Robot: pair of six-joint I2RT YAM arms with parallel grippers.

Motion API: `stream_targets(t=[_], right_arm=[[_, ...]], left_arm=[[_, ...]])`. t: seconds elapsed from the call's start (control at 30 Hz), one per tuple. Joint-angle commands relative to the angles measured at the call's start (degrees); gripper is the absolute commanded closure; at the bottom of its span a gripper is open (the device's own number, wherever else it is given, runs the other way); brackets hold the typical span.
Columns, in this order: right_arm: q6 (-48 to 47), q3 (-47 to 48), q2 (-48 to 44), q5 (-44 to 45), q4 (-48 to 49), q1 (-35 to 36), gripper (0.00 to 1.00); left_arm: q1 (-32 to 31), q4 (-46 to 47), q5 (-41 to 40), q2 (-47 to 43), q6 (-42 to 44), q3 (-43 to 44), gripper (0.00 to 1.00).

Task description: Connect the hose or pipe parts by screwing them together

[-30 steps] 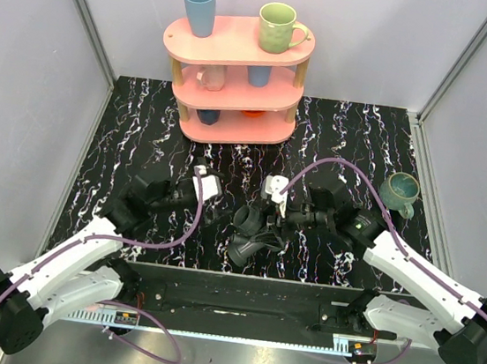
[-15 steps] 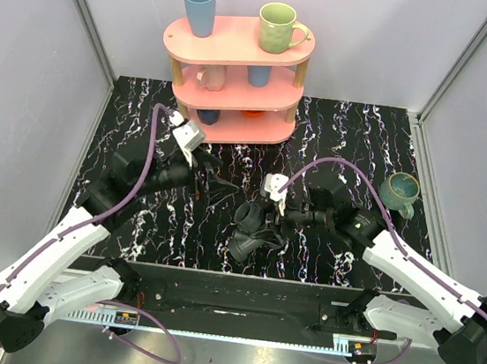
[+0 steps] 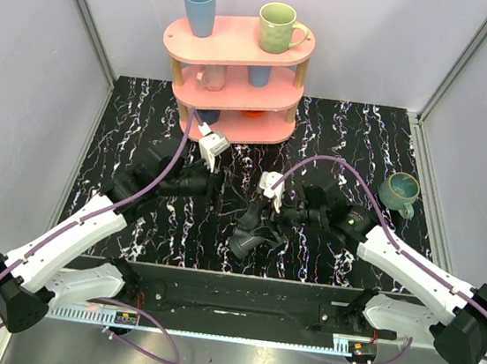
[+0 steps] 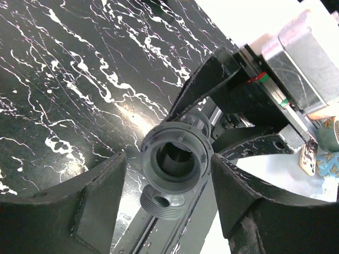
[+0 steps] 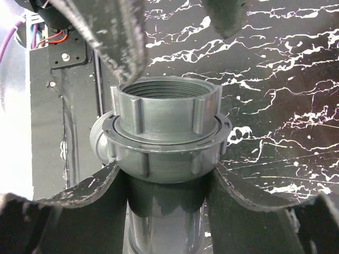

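Dark grey plastic T-shaped pipe fitting (image 5: 165, 127) is at front-centre of the black white-veined marble tabletop (image 3: 338, 131). Right gripper (image 5: 165, 177) is clamped on the fitting's body just below the threaded collar. Left gripper (image 4: 168, 159) straddles the collar's open end, jaws apart (clear gap on one side, the other nearly touching).

No text, label, brand, number or sign can be read in any view
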Motion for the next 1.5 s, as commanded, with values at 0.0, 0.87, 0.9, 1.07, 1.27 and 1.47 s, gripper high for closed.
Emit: stream_targets(t=[0.0, 0.87, 0.9, 1.07, 1.27, 1.47], right_arm=[[-0.3, 3.0, -0.2, 1.6, 2.8, 0.3, 0.94], [2.5, 3.6, -3.6, -3.7, 5.3, 0.0, 0.97], [2.6, 3.1, -4.5, -4.0, 5.6, -0.1, 0.97], [3.4, 2.2, -6.1, -3.6, 5.8, -0.3, 0.97], [6.0, 0.0, -8.0, 0.8, 5.8, -0.8, 0.96], [9.7, 0.6, -5.3, 7.5, 4.8, -4.4, 0.94]], left_arm=[[-1.2, 0.7, -0.9, 0.0, -0.5, 0.6, 0.32], [-2.6, -2.3, -13.1, 0.9, 8.9, -7.0, 0.58], [-2.5, -2.6, -14.8, 1.6, 8.9, -6.8, 0.57], [-2.3, -4.5, -25.1, 4.2, 8.8, -5.2, 0.49], [-0.2, -5.3, -34.8, 4.5, 8.4, -3.4, 0.22], [2.6, -4.8, -42.2, 1.3, 10.7, -2.3, 0.01]])
